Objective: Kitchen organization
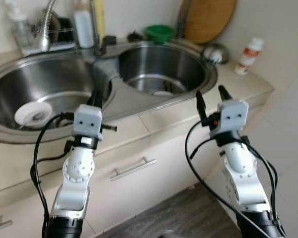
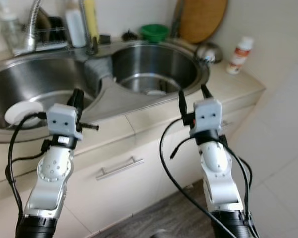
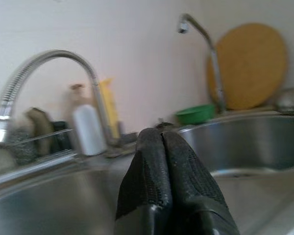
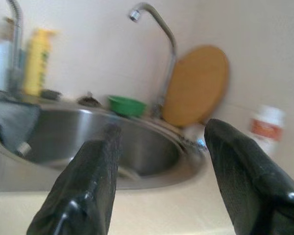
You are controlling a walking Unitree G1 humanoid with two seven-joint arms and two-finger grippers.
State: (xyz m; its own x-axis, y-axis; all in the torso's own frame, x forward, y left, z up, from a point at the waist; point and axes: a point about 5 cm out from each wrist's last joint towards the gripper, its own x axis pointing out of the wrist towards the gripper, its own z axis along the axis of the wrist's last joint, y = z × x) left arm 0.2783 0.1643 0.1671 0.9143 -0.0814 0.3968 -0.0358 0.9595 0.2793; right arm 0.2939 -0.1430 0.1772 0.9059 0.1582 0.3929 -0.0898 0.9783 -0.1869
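Here, in the head views, you had both arms raised before the double sink (image 1: 114,94), nothing yet in hand. The left gripper (image 1: 96,97) hovered over the sink's front rim between the two basins, its fingers pressed together and holding nothing. The right gripper (image 1: 211,101) stood above the counter edge beside the right basin, fingers spread wide and empty. A white round dish (image 1: 33,113) lay in the left basin; a green bowl (image 1: 159,32), a wooden board (image 1: 208,19) and a white bottle (image 1: 249,55) sat along the back and on the counter.

In the left wrist view, the closed fingertips (image 3: 164,169) pointed at the taps and a soap bottle (image 3: 86,128).

In the right wrist view, blurred as it was, the parted fingers (image 4: 88,181) framed the right basin, perhaps with something small inside.

You seemed still at the approach. Next you would need to pick one item and lower an open gripper onto it.
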